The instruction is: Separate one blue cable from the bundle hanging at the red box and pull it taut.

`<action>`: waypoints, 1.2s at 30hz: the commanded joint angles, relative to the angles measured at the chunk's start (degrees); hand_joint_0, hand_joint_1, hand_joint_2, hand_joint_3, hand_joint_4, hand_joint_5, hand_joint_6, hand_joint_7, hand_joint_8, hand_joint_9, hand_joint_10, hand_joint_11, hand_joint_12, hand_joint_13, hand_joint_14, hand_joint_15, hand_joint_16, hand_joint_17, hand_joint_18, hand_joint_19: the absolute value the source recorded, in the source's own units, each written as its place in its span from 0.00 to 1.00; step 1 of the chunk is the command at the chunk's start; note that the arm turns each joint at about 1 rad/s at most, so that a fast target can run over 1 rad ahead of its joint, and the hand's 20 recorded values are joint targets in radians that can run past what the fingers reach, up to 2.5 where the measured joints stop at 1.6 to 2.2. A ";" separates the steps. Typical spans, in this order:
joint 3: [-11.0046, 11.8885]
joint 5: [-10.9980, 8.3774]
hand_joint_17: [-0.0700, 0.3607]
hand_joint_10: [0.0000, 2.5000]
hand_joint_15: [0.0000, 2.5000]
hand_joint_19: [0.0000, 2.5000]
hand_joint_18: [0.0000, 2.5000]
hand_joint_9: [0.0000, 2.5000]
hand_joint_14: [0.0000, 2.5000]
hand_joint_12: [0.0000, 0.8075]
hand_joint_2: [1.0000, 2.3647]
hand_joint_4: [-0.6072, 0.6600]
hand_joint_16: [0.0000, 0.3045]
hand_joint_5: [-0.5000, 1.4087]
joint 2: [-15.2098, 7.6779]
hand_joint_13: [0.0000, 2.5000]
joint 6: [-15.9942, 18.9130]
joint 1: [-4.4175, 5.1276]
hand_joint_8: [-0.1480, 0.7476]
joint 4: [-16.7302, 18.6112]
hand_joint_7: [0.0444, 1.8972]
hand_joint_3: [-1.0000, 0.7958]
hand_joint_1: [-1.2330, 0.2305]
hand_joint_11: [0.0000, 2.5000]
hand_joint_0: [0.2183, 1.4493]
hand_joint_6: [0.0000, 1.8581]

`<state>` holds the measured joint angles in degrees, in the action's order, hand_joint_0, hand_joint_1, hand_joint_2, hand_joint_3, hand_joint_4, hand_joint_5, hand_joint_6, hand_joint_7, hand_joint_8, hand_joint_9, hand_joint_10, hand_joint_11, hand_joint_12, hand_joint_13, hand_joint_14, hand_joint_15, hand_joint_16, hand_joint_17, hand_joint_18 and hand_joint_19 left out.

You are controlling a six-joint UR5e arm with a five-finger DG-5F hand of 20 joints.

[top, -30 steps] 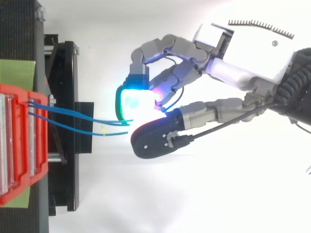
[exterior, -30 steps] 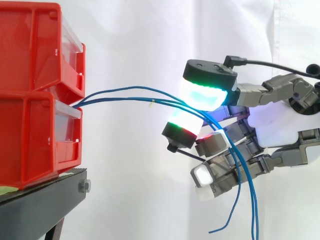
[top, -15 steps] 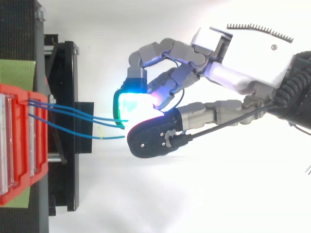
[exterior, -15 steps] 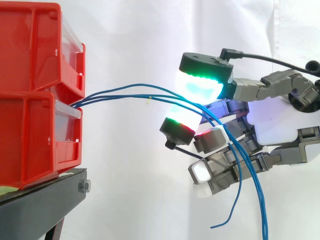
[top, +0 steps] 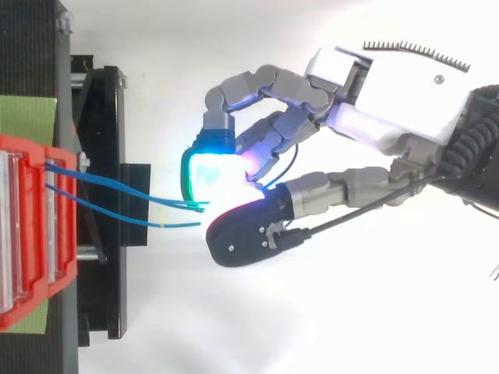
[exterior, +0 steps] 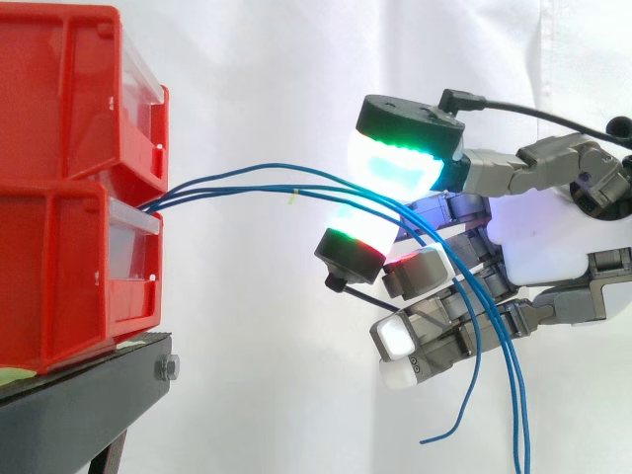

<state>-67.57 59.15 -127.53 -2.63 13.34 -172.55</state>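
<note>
fingers [exterior: 395, 166] of the hand [exterior: 548, 242] curled and pinched the blue cables [exterior: 276, 187], well apart from the stacked red bins [exterior: 59, 247]

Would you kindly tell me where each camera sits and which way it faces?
Side view: beside the work at about its height, looking level across at the red bins on the black stand; the hand enters from the right, curled on the blue cables.
Top view: above the work, looking down; bins at left, hand entering from the right.
Shared: bins, stand, cables and hand.
</note>
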 commanded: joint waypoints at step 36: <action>0.07 0.00 0.39 0.00 0.29 0.21 0.24 0.47 0.01 0.42 0.01 0.55 0.15 0.16 0.00 0.33 0.00 0.02 0.44 -0.07 0.67 0.39 0.40 0.55 0.32 0.48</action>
<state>-67.58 59.15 -127.54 -2.59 13.39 -172.55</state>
